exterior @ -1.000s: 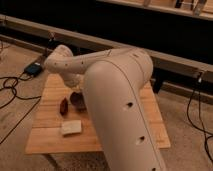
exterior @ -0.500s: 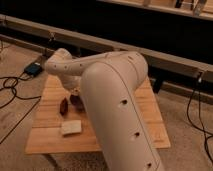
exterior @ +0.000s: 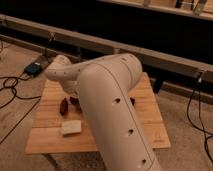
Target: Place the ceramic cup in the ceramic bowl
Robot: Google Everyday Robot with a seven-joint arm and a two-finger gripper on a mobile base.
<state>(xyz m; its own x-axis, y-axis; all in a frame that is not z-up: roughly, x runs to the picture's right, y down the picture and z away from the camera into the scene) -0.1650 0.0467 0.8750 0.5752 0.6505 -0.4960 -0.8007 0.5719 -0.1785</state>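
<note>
The ceramic cup is out of sight and the ceramic bowl partly so, presumably hidden behind the big white arm (exterior: pixel 112 107) sweeping across the wooden table (exterior: pixel 150 127). The gripper is hidden too, somewhere past the elbow near the table's left-middle, so its grip can't be judged. A reddish-brown lump (exterior: pixel 64 106) and a pale flat item (exterior: pixel 71 127) lie left. Cables (exterior: pixel 12 87) trail over the floor.

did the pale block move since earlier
No; the pale block stays near the table's front left edge. The gripper sits behind the arm, mid-table.
</note>
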